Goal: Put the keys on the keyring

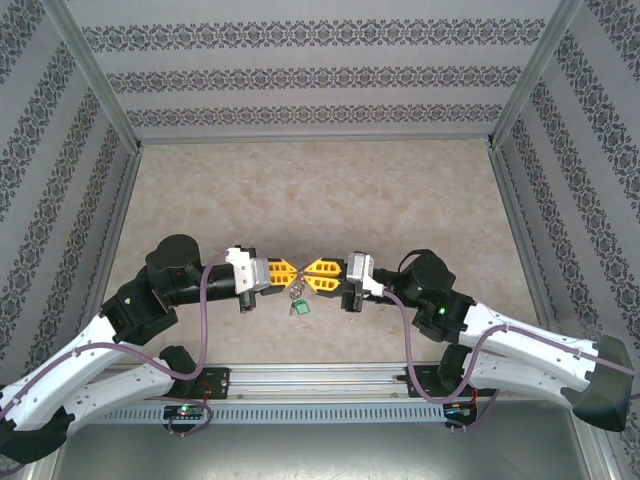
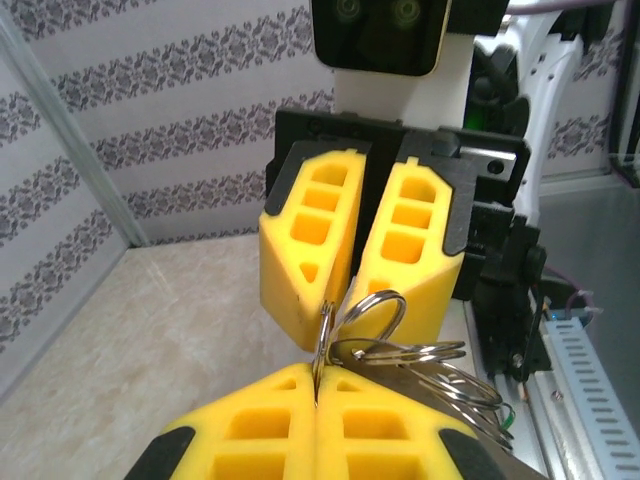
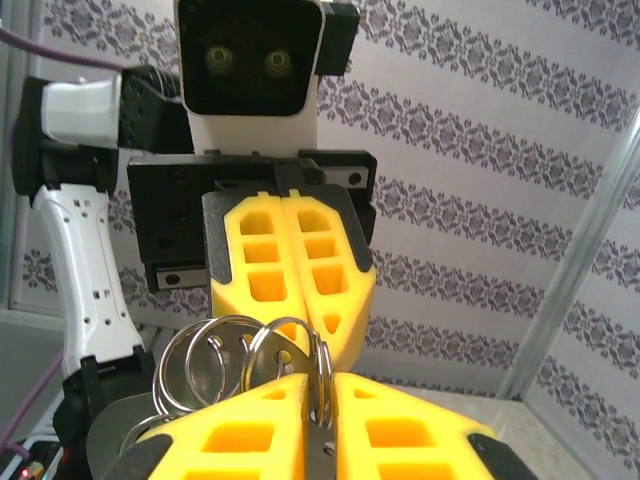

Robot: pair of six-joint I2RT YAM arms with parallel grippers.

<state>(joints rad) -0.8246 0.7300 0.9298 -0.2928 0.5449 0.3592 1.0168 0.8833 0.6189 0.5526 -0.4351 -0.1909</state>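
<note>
Over the middle of the bench's near edge, the keyring (image 1: 297, 291) hangs between my two pincers, which meet tip to tip. Its small green tag (image 1: 300, 307) dangles just below them, on the side toward the arm bases. From the top camera the bundle is too small for me to pick the key out of it.

In the left wrist view I see a cluster of metal rings (image 2: 415, 355) fanned out just to the right of my own yellow fingers (image 2: 250, 430). One thin ring stands on edge and runs into the seam where they meet. The left pincer (image 1: 291, 273) is pressed together on that ring of the keyring.

The right pincer (image 1: 309, 274) faces it head on. In its own wrist view, its fingers (image 3: 400, 430) stand slightly apart, with a ring upright in the narrow gap. I cannot tell whether they pinch it or merely flank it. A flat grey piece (image 3: 115, 440) shows below the rings, at the lower left of that view.

The beige bench (image 1: 200, 200) stretches bare toward its far edge. Patterned wall panels (image 1: 320, 70) enclose its left, right and far edges.
</note>
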